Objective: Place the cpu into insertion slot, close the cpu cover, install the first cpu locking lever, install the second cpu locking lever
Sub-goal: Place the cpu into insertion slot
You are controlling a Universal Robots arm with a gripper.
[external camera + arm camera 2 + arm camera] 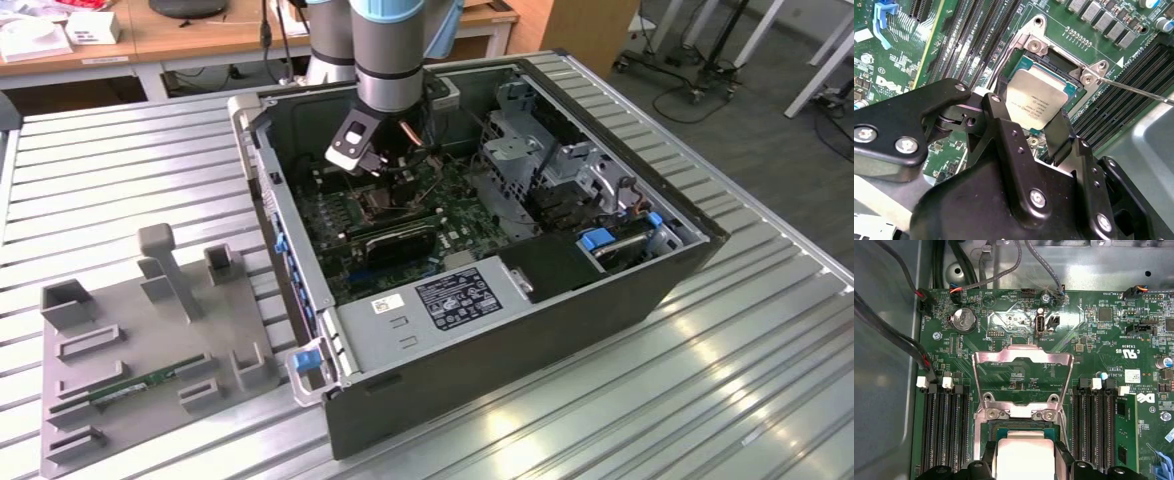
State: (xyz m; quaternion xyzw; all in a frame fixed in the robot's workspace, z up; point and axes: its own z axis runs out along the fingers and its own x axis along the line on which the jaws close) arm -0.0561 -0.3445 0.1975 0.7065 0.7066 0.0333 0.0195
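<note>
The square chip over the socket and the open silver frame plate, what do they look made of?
Square silver-tan chip: seemingly metal on its face, dull matte, with a soft sheen. Open silver frame plate: probably stamped sheet metal, bright, with glinting bent edges.

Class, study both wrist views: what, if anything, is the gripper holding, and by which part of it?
The gripper holds the cpu by two opposite side edges, one finger on each, over the insertion slot.
</note>
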